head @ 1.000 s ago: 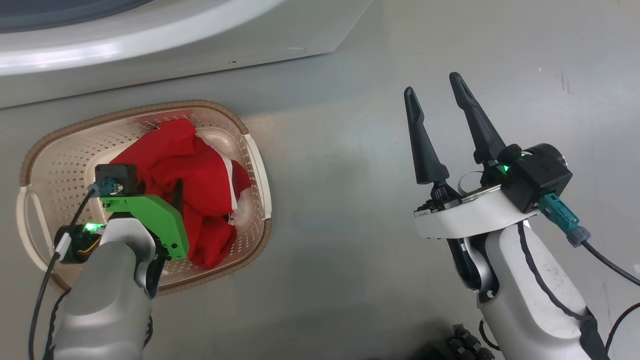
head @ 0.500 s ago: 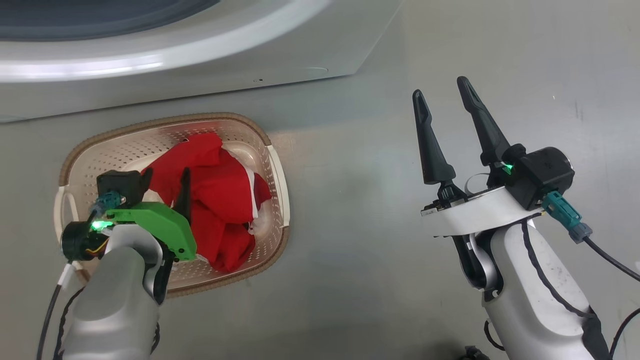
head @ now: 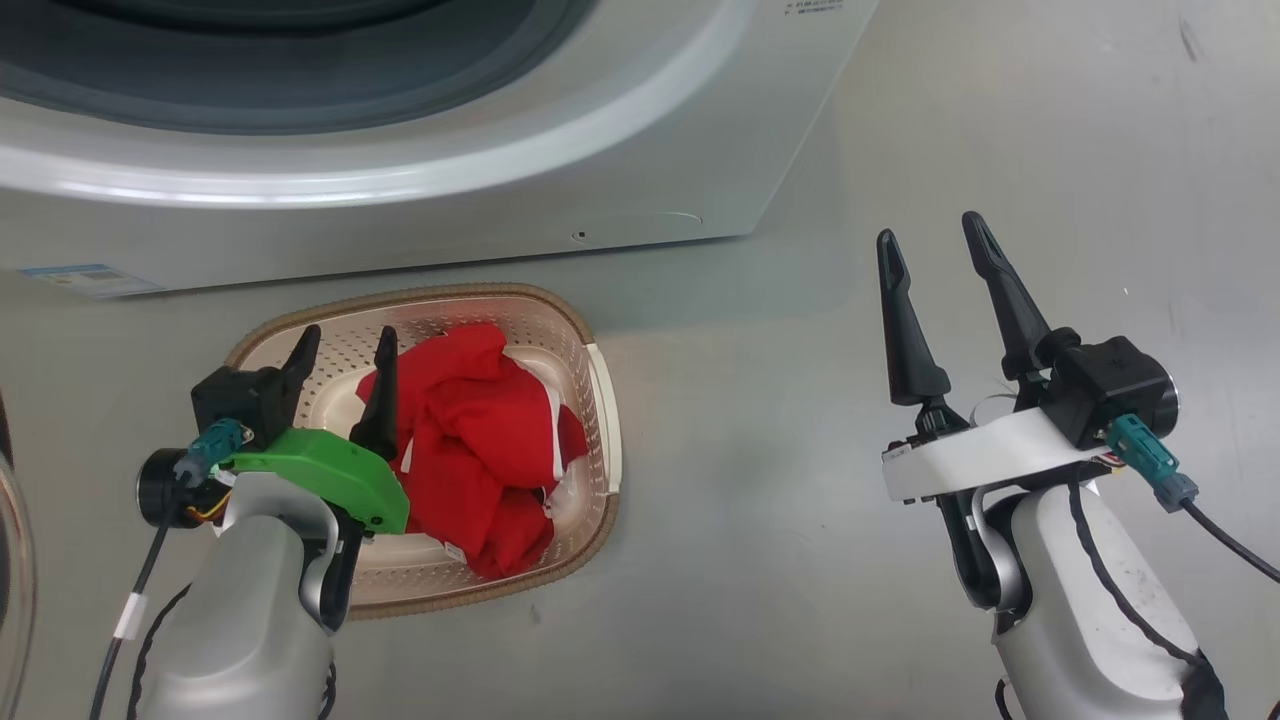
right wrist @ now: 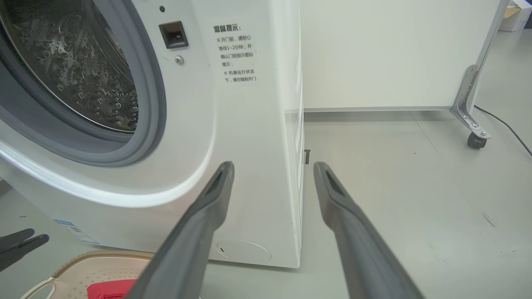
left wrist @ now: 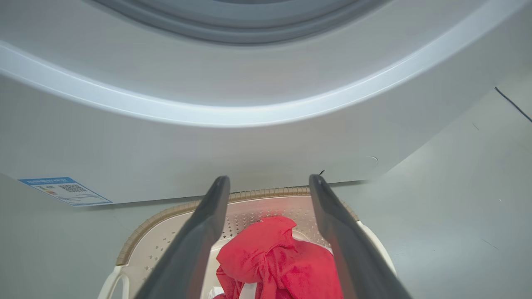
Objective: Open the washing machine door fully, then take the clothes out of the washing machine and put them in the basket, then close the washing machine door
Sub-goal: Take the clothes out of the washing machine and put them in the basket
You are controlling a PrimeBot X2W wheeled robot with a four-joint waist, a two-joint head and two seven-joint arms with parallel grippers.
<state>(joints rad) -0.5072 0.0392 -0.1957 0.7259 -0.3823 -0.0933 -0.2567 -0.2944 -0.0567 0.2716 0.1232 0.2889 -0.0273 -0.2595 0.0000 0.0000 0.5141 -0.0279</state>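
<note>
- The left claw [head: 348,345] is pictured lifted clear of the clothes [head: 480,430], its fingers spread to their widest and nothing held between them. The plunge among the red folds shown a second earlier is over.
- The clothes are left heaped in the basket [head: 600,400], just to the right of and below the left claw's fingers.
- The washing machine [head: 400,220] is seen ahead of both claws. Its drum [right wrist: 83,62] is laid bare to the left of the right claw's fingers, and no garment is seen in the part on show.
- The right claw [head: 928,228] is held fully open and empty over the floor [head: 780,520], well apart from the basket, a little higher than a second earlier.
- The whole scene is shifted down the head view, which is put down to the camera tilting rather than to the things moving.
- The unloading is judged done. The washing machine door [head: 10,560], taken to be the glassy curved edge out beyond the left claw, is left to be swung shut.
</note>
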